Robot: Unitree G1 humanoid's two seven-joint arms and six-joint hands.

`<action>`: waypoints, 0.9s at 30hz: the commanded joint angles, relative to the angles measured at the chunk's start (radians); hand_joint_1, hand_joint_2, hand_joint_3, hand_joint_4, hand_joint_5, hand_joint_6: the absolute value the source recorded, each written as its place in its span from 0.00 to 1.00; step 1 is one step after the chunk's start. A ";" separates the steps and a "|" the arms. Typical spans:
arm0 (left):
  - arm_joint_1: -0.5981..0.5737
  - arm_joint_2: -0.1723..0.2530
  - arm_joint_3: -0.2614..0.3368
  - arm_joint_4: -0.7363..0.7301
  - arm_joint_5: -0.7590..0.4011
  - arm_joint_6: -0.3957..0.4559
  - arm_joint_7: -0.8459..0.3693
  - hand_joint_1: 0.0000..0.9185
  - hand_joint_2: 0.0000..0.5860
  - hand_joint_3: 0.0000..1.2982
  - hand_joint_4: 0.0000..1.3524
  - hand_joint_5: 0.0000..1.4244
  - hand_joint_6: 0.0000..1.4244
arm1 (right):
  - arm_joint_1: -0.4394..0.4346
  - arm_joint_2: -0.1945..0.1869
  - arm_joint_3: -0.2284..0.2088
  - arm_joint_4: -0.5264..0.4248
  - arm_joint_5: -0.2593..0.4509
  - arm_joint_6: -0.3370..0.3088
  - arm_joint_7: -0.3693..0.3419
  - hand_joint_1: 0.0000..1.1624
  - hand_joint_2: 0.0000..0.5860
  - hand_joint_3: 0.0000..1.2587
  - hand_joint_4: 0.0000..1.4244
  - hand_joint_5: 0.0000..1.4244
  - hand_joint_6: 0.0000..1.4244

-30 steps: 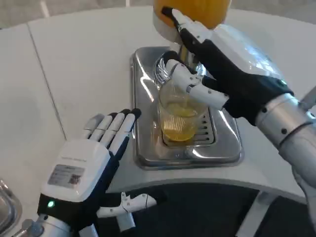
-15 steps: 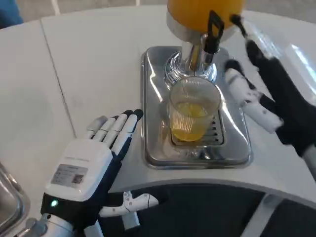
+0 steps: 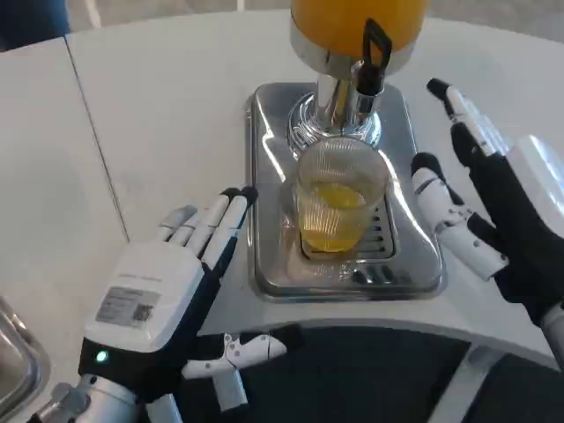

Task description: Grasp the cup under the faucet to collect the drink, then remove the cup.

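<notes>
Cup (image 3: 339,204): clear, ribbed, upright on the steel drip tray (image 3: 264,220), directly below the faucet (image 3: 368,66) with its black lever; partly filled with orange drink, level roughly at the lower half. Dispenser (image 3: 357,22) with orange tank at the top edge, chrome stem standing on the rear of the tray. Tray set on the white counter (image 3: 159,115), slotted grille visible at the front right beside the cup. Left hand (image 3: 167,300): raised above the counter just left of the tray, fingers extended and pointing toward it, fingertips at the tray's left rim, thumb stretched out along the counter's front edge; holding nothing. Right hand (image 3: 493,211): spread wide to the right of the tray, palm turned toward the cup, thumb near the tray's right rim, fingers raised toward the dispenser; nothing held. Cup untouched by either hand. Metal item at the lower left corner, too cropped to identify
</notes>
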 commanded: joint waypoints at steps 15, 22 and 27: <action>-0.087 -0.019 -0.074 0.028 -0.049 0.055 -0.128 0.00 0.17 0.00 0.00 0.00 0.00 | 0.242 -0.181 -0.085 -0.121 -0.003 -0.332 0.041 0.14 0.91 0.00 0.00 0.00 0.00; -0.141 -0.047 -0.079 0.112 -0.048 0.091 -0.075 0.00 0.16 0.00 0.00 0.00 0.00 | 0.402 -0.181 -0.128 -0.178 0.031 -0.443 0.035 0.18 0.86 0.01 0.00 0.00 0.00; -0.200 -0.058 -0.065 0.188 -0.085 0.108 -0.049 0.00 0.17 0.00 0.00 0.01 0.01 | 0.481 -0.166 -0.152 -0.206 0.045 -0.483 0.037 0.19 0.86 0.01 0.00 0.00 0.00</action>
